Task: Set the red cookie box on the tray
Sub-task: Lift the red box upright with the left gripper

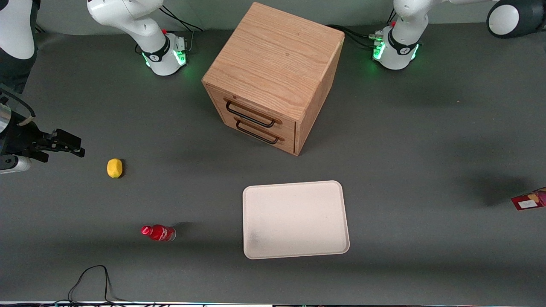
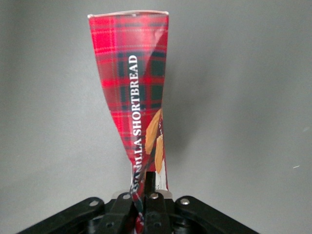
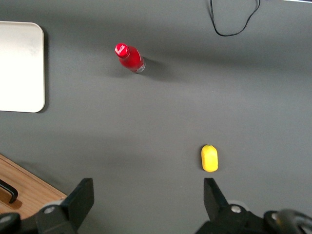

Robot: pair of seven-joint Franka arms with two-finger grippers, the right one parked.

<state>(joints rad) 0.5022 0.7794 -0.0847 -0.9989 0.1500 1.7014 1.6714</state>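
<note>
Red cookie box: tartan carton lettered "SHORTBREAD", clamped at one end between the closed-in fingers of the left gripper; the carton walls are pinched narrow at the grip and widen toward the free end. In the front view only a corner of the box is seen, cut off by the right edge of the frame, over the working arm's end of the table and well apart from the tray.

Tray: cream-white, lower centre of the front view, nothing lying on it.

Wooden drawer cabinet: upper centre, two black handles.

Yellow object and small red bottle: left part of the frame, toward the parked arm's end
</note>
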